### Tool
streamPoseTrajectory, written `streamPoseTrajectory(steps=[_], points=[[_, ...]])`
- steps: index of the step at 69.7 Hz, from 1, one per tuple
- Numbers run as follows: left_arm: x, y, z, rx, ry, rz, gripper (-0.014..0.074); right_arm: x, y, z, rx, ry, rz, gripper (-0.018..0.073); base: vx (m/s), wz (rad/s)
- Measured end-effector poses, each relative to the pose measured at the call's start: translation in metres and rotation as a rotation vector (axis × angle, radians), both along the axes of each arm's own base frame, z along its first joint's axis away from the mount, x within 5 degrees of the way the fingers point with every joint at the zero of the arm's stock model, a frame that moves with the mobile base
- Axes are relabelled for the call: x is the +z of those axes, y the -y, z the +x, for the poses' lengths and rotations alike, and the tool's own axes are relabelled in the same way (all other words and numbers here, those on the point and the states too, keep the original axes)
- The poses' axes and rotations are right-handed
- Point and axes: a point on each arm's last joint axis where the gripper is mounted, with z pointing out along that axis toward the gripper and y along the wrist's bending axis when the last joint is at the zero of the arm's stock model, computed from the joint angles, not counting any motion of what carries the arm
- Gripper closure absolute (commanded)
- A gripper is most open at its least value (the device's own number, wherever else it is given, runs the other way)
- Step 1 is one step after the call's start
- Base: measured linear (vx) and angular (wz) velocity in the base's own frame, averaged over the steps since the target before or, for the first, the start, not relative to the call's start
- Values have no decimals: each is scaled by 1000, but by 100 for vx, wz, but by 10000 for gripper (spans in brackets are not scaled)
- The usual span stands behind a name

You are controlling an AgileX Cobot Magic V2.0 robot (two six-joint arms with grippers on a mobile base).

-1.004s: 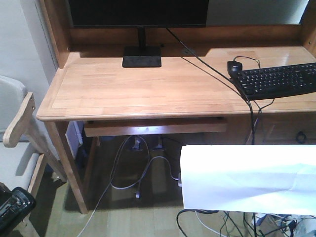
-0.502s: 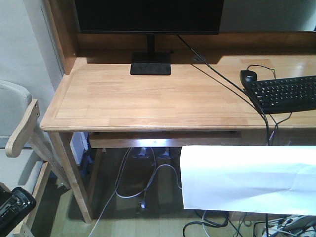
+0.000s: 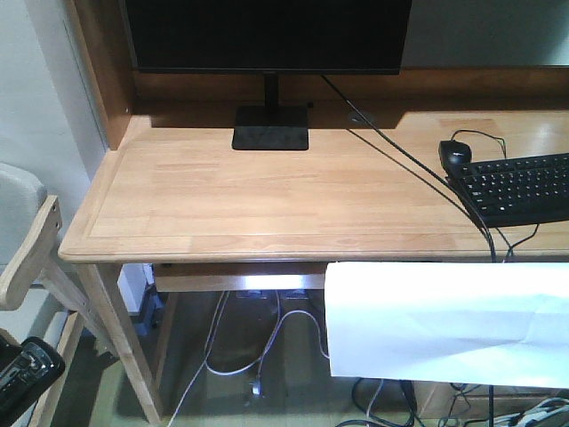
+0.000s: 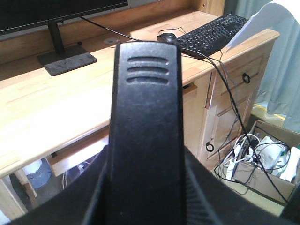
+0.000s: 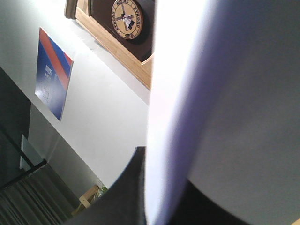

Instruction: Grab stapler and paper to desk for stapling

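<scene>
Paper (image 3: 449, 325) foreground right, below desk (image 3: 267, 191) edge; keyboard (image 3: 520, 187), mouse (image 3: 455, 151) on desk right.

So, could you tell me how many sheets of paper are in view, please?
1. The paper is held up in front of the desk, lower right in the front view; another sheet could hide behind it.

No wording can be read for certain anywhere. In the right wrist view a round emblem (image 5: 127, 18) on a dark wood-framed panel carries a ring of lettering too small to make out, and the blue and red poster (image 5: 54, 72) on the wall bears white print that is blurred. The keyboard (image 3: 520, 187) at the right edge of the desk (image 3: 267, 196) shows white key legends too fine to read.
</scene>
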Motion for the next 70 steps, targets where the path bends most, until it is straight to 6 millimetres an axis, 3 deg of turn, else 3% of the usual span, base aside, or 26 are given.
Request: streamPoseTrajectory(steps=[70], points=[[0,0,0,0,0,0,603,0,0,0,0,0,0,564,11,-3]])
